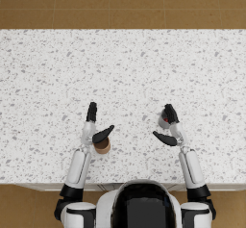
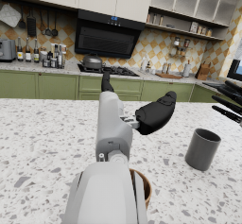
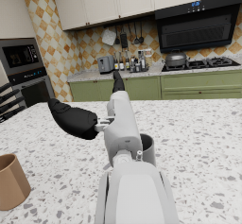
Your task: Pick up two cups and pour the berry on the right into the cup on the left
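Both hands spread wide above the speckled tabletop (image 1: 125,68), each beside its cup, holding nothing.

In the head view the left hand (image 1: 95,126) hovers with fingers apart, the brown cup (image 1: 102,145) just at its 5 o'clock, upright near the tabletop's front edge. The right hand (image 1: 169,125) is likewise splayed and empty, its fingers partly covering the grey cup (image 1: 163,121), where a red berry (image 1: 166,120) shows inside. From the brown cup, the grey cup lies at about 2 o'clock, well apart.
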Controlling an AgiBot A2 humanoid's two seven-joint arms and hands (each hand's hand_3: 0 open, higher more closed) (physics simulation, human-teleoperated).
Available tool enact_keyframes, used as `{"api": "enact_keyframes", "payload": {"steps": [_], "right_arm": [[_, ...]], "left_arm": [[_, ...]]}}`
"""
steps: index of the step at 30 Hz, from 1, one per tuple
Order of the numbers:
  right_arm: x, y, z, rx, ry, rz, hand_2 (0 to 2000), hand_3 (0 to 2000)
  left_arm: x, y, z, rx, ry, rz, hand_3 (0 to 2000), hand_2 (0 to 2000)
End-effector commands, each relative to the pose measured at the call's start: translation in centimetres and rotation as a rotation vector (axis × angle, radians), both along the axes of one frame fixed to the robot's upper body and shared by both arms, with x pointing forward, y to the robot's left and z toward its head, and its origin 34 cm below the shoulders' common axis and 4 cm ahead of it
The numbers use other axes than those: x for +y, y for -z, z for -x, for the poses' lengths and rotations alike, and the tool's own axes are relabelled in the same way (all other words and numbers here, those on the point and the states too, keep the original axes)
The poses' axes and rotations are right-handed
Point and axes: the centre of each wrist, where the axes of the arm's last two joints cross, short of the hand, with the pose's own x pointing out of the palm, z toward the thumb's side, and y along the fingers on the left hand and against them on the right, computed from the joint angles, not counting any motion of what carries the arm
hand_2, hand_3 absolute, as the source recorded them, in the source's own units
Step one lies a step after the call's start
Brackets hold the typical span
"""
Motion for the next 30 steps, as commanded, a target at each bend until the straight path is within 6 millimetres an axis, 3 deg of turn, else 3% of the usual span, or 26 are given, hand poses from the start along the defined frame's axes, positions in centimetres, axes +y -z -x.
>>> {"api": "enact_keyframes", "payload": {"steps": [1,16,17,24,30], "right_arm": [[0.0,0.0,0.0,0.000,0.000,0.000,0,0],[0.0,0.0,0.0,0.000,0.000,0.000,0,0],[0.6,0.6,-0.1,0.024,-0.021,0.007,0,0],[-1.1,0.7,0.0,-0.037,0.148,-0.070,0,0],[-1.6,1.6,-0.3,-0.069,0.235,0.088,0,0]], "left_arm": [[0.0,0.0,0.0,0.000,0.000,0.000,0,0],[0.0,0.0,0.0,0.000,0.000,0.000,0,0],[-0.6,0.6,-0.1,0.024,0.021,-0.007,0,0],[0.6,2.2,1.2,-0.025,0.057,-0.015,0,0],[1.9,3.4,2.9,-0.033,-0.005,-0.211,0,0]]}}
